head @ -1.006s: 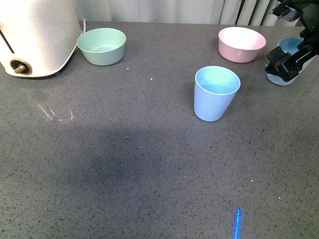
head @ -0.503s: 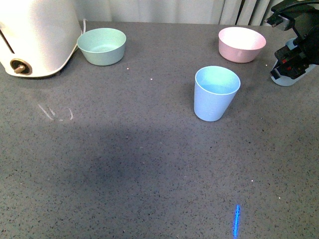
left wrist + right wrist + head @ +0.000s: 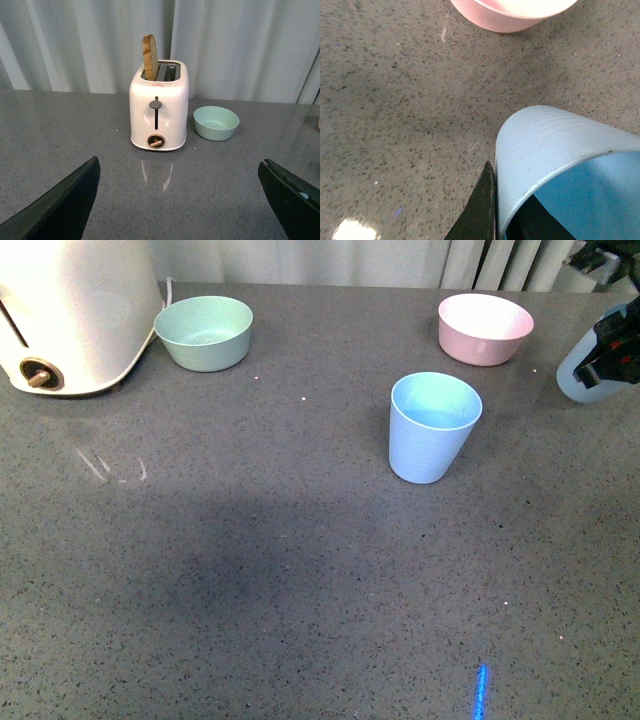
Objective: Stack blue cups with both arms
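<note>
**One cup in hand, stacking yet to come**

The task is sitting at an early stage: neither cup is resting inside the other, and the two are well apart. The first blue cup is standing upright and alone near the middle of the grey tabletop, mouth up, with nothing touching it. The second blue cup is showing at the far right edge of the front view, just beside the pink bowl, and the right pincer is gripping it. In the right wrist view one black finger is pressing the outside of the cup's wall while another dark finger is sitting inside the rim, so the jaws are clamping the wall between them. This cup is looking tilted, and I cannot tell whether its base is clear of the tabletop.

The left pincer is spreading wide with nothing between its fingers, facing the toaster and the mint-green bowl, far from either cup.

What is remaining, by my reading: carrying the held cup over the standing one and lowering it in.

Both cups are showing a matte light blue outside, tapering toward the base, paler aqua within, and no handle.
</note>
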`<action>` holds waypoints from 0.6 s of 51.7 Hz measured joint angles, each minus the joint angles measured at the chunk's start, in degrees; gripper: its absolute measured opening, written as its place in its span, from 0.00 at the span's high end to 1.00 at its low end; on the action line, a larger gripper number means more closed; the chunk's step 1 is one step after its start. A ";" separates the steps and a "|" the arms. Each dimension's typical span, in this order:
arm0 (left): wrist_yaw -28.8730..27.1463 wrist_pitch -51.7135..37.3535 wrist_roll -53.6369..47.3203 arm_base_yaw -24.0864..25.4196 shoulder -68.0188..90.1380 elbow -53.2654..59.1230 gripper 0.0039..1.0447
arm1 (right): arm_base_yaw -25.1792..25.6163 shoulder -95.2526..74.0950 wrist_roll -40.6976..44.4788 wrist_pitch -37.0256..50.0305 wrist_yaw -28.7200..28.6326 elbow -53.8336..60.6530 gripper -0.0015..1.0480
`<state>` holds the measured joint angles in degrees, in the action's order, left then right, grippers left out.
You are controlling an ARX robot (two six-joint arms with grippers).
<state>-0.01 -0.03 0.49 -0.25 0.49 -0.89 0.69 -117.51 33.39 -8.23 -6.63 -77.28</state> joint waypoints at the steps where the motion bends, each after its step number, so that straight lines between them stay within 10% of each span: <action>1: 0.00 0.00 0.00 0.00 0.00 0.00 0.08 | 0.00 0.57 0.20 -0.13 -0.26 0.31 0.98; 31: 0.00 0.00 0.00 0.00 0.00 0.00 0.08 | -11.52 22.97 8.48 -11.50 -13.97 9.73 0.98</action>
<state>-0.01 -0.03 0.49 -0.25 0.49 -0.89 -10.83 -94.54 41.87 -19.73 -20.60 -67.55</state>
